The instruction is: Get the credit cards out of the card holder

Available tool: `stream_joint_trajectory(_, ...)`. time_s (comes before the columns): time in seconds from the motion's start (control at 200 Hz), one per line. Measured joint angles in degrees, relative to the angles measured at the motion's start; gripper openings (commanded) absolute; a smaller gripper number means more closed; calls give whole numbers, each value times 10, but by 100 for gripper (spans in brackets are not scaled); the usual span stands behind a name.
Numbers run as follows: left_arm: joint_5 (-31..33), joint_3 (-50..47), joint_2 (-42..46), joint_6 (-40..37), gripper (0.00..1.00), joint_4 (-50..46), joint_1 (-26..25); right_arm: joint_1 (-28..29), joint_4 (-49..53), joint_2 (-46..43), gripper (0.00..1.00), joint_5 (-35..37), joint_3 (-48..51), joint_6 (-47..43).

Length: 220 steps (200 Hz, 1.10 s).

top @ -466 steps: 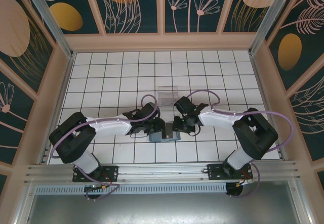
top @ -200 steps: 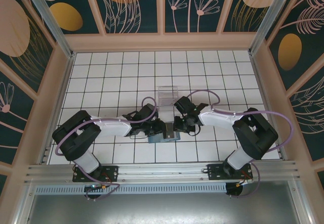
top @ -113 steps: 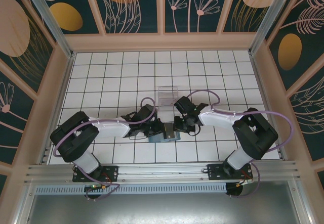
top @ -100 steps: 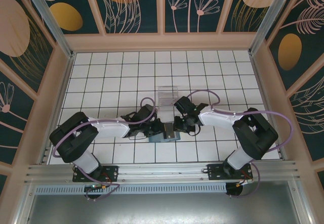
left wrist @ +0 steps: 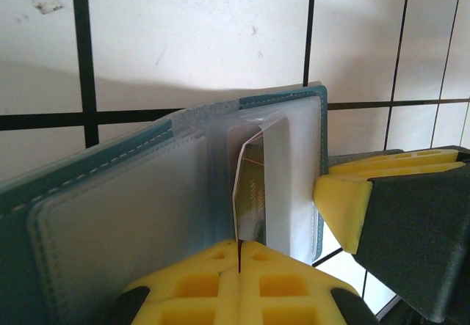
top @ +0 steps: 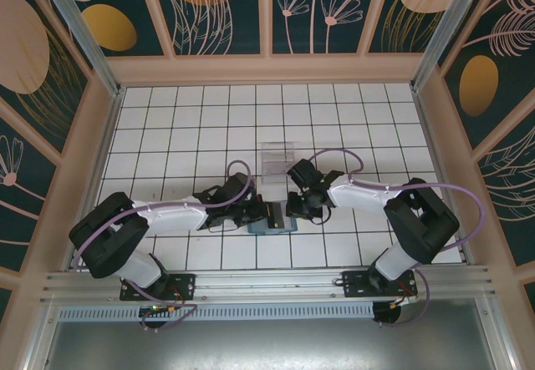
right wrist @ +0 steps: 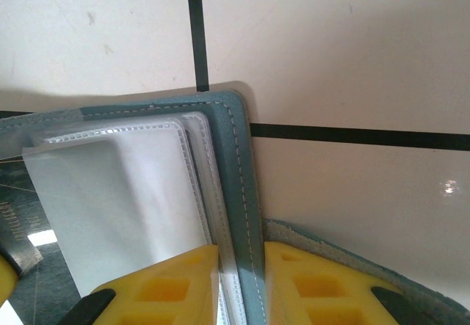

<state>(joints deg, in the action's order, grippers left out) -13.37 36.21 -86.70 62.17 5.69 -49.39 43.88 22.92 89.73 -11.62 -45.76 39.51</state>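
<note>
The teal-blue card holder (top: pixel 273 220) lies open on the tiled floor between both arms. In the left wrist view its grey-blue inside (left wrist: pixel 132 207) faces me, and one dark credit card (left wrist: pixel 253 185) stands edge-on, partly out of its clear pocket. My left gripper (left wrist: pixel 239 250) is shut on that card's lower edge. My right gripper (right wrist: pixel 242 255) is part open around the holder's stitched teal edge (right wrist: pixel 239 171), beside clear sleeves holding a white card (right wrist: pixel 125 193). The right gripper's yellow pad (left wrist: pixel 345 211) shows at the holder's right side.
A clear plastic tray (top: pixel 277 154) stands just beyond the holder, about one tile further back. White tiles with black lines spread all around. Wooden walls (top: pixel 267 68) frame the floor, and a metal rail (top: pixel 267 282) runs along the near edge.
My left gripper has closed on the card. The right arm and the holder have stayed in place.
</note>
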Motion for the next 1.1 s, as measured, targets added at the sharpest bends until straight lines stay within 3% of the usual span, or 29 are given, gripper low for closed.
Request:
stream_joint_trajectory(0.425,23,-18,68,-5,1,-35,0,0,0,0,21,0,0,0)
stream_joint_trajectory(0.701,48,-6,110,-30,0,-109,0,1,11,1,21,2,-7,0)
stream_joint_trajectory(0.901,65,49,112,-88,0,-176,0,4,20,1,22,7,-12,0)
stream_joint_trajectory(1.101,77,120,105,-196,0,-231,0,4,30,-12,22,14,-24,0)
